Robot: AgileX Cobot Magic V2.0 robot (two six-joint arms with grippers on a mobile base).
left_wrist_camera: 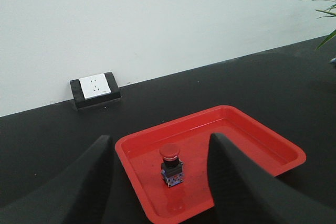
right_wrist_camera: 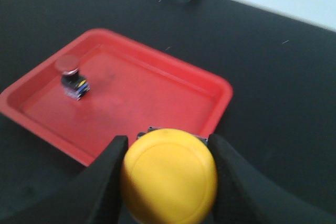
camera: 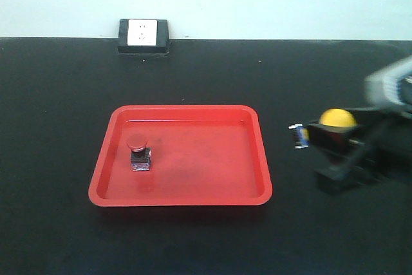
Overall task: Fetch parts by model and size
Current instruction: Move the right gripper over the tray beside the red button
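Carrying the yellow-capped mushroom-head push-button switch [camera: 336, 122] in our right end effector [right_wrist_camera: 169, 177], we hold it above the black desk [camera: 58, 127], just beside the right rim of the shallow red plastic tray [camera: 264, 178]. The dark fingers [right_wrist_camera: 107, 171] press on both sides of the switch under its yellow cap, so the grip looks closed and firm. The red-capped push-button switch on its dark blocky base [camera: 139, 153] already stands upright in the left part of the tray. Our left end effector [left_wrist_camera: 160, 182] hangs spread open with nothing between its fingers, looking down on the tray.

To do this step well, we judge that we should carry the yellow part over the rim with clearance, choose the bare floor to the right of the red switch, and lower until the base rests flat before releasing. Dropping it from height could tip it or knock its neighbour. A white wall socket in a black frame [camera: 143, 34] sits at the far edge, well apart.
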